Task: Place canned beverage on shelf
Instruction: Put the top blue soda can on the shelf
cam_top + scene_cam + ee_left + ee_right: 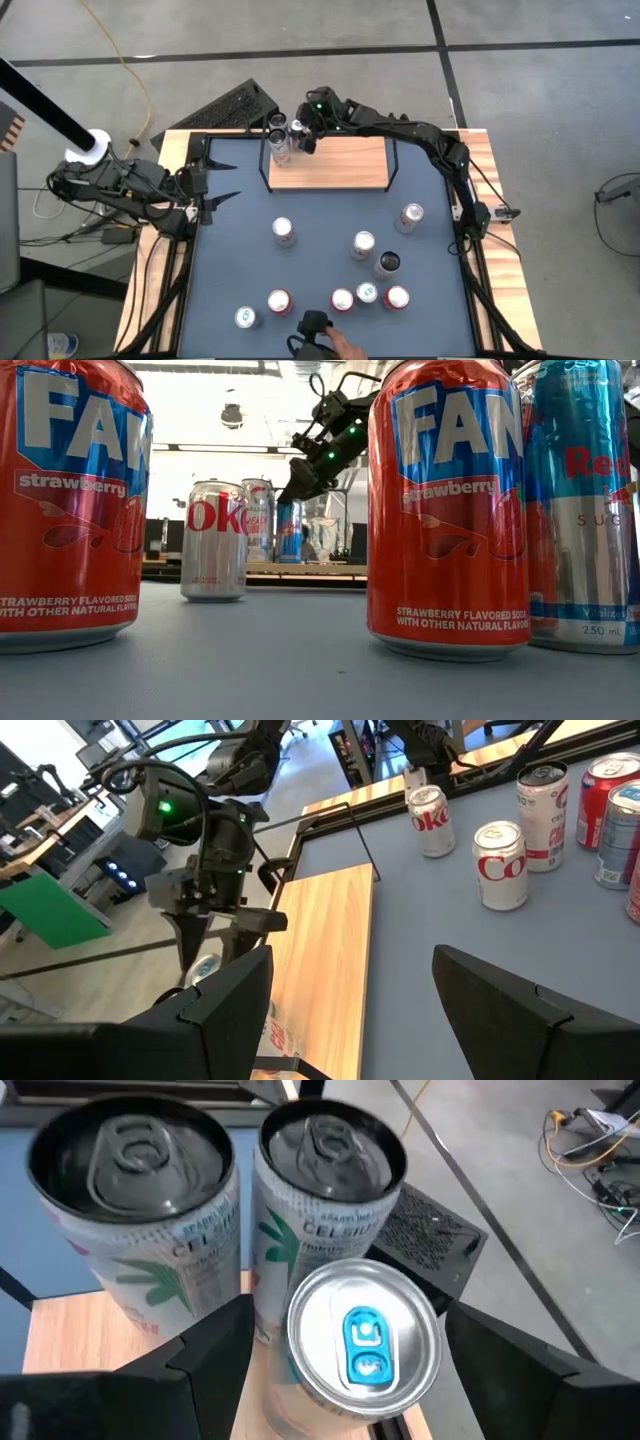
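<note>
The right gripper is reaching over the left end of the shelf, and its jaws sit on either side of a slim can with a blue tab. From the right wrist view the can doesn't fill the gap between the two dark fingers, so it isn't gripped, standing upright at the shelf's left end. Right behind it are two Celsius cans, side by side and also upright on the wood, pretty much touching that one.

The left gripper is parked at the left edge of the table, jaws parted with nothing between them, pointing across toward the shelf.

The rest of the cans are scattered on the blue-grey table: a Coke can near the middle, another silver one, one over by the right arm, a dark-topped can, and a row nearer the front edge with red Fanta strawberry cans and a Red Bull that loom huge in the low view. A person's hand shows at the front edge of the table, next to a dark object I can't identify.
</note>
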### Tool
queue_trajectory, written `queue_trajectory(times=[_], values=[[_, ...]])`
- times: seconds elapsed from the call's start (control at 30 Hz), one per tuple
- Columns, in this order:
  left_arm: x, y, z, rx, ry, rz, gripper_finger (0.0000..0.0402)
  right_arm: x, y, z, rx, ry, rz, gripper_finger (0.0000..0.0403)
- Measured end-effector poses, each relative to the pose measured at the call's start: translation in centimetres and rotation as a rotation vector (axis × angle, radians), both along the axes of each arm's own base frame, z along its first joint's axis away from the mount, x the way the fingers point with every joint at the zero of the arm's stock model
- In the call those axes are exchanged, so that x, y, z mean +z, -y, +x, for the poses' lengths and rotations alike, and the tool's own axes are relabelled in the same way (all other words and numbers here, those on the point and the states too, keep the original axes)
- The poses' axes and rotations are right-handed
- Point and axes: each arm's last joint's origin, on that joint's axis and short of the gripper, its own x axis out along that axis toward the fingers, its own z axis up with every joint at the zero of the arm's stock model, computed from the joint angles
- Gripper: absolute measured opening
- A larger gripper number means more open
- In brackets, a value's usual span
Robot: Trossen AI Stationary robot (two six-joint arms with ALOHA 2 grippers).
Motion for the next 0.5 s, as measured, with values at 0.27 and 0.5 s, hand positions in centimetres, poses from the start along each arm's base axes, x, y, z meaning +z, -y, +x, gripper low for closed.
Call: queue_trajectory(times=[0.27,0.5], values=[[0.0,0.0,0.0,0.0,0.0,0.001,0.0266,-0.02,0.06,-0.01,0.009,-0.006,-0.016,0.0282],[0.01,0.0,-0.01,0.0,0.001,0.0,0.0266,-0.32,0.32,-0.38,0.005,-0.041,-0.003,0.0258]])
